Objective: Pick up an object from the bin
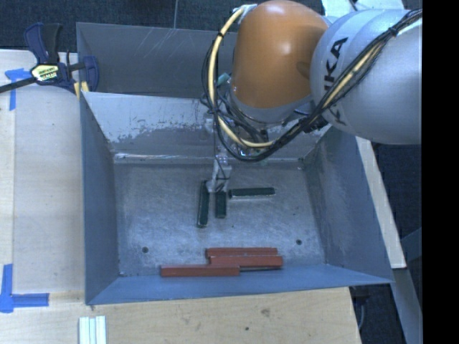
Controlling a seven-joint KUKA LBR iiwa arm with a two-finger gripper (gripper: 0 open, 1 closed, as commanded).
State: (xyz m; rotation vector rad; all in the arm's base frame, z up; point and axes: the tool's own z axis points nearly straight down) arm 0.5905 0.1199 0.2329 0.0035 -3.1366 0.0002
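My gripper [211, 219] hangs low over the middle of the bin floor, below the orange wrist cover. Its pale metal fingers [203, 208] point down to the upper ends of two dark green bars, which lie slightly apart, with bare floor showing between them; whether it holds one I cannot tell. Another dark green bar [252, 191] lies flat just to the right of these two, its left end close to the right one. Whether they touch I cannot tell.
Three red-brown sticks [244, 257] lie side by side, partly overlapping, along the bin's near wall; the lowest one [199, 270] reaches furthest left. The arm and its cables cover the bin's back right part.
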